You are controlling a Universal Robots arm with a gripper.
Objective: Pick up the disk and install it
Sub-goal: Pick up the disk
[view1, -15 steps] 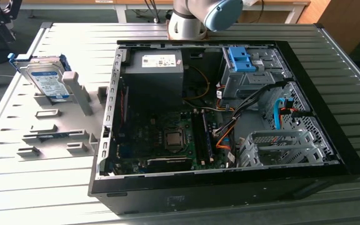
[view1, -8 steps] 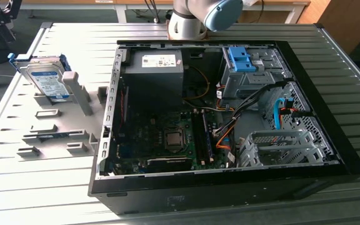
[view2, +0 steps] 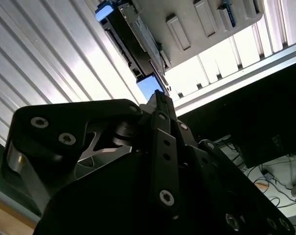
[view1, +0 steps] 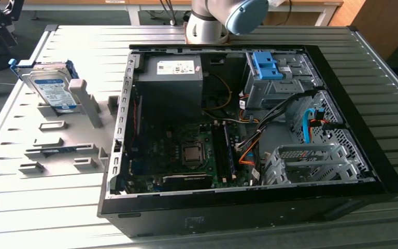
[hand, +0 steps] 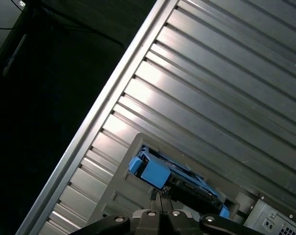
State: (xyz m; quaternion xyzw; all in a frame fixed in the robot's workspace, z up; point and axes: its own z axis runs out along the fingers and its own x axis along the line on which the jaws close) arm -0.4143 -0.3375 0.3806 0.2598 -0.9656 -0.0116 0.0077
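The disk (view1: 52, 88) stands on edge, leaning slightly, in a slot of a grey holder plate (view1: 68, 142) on the slatted metal table (view1: 47, 218), at the exterior view's left. Its blue-and-white label faces the camera, and blue carrier rails run along its edges. Both wrist views show it edge-on (view2: 133, 44) (hand: 187, 183), with a blue rail end nearest the gripper (hand: 160, 197).

In both wrist views the gripper (view2: 160, 96) points toward the disk and is apart from it. Its jaws are closed tip to tip with nothing between them.

To the exterior view's right of the holder plate lies an open computer case (view1: 365, 155), side panel off. It contains the grey power-supply box (view1: 170, 78), the motherboard (view1: 185, 150) and a bare blue bracket (view1: 268, 65) in the drive cage. The robot arm's base (view1: 209, 21) stands behind the case.
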